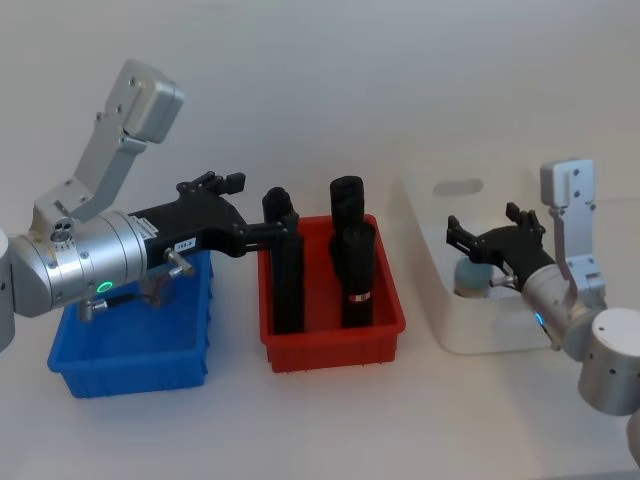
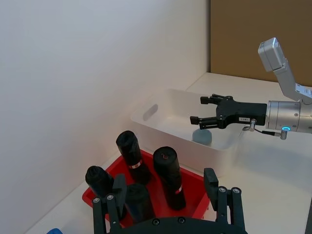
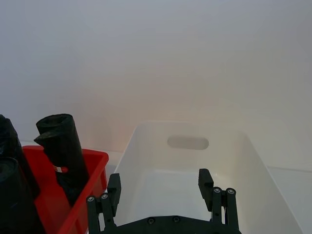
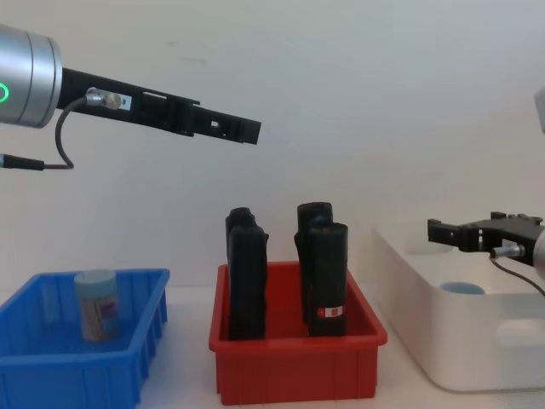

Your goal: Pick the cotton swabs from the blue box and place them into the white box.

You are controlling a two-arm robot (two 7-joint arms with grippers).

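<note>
**1 jar delivered, 1 left to fetch**

Nearest, at the worktop's front-left corner, the blue box (image 4: 77,375) holds 1 swab jar (image 4: 95,305). It stands upright on the box floor and nothing touches it. Just to the right, at the middle of the worktop, the red bin (image 1: 335,340) carries 4 black cylinders (image 4: 328,277), which are no part of this job.

Farther back, toward the right edge, the white box (image 1: 480,330) has a second swab jar (image 2: 202,136) standing on its floor, pale blue lid up. The right gripper (image 2: 197,110) hangs just above that jar. Its fingers are spread with nothing between them, and the right wrist view looks through the empty gap to the box floor.

The left gripper (image 4: 249,129) is raised high over the left side of the red bin, well clear of the cylinder tops. Its fingers are also spread and hold nothing.

With 1 jar in each box, the task looks about half done. What remains is to reach into the blue box, close on the jar there, carry it past the red bin, and set it down in the white box. The left arm seems the better placed for that pickup.
</note>
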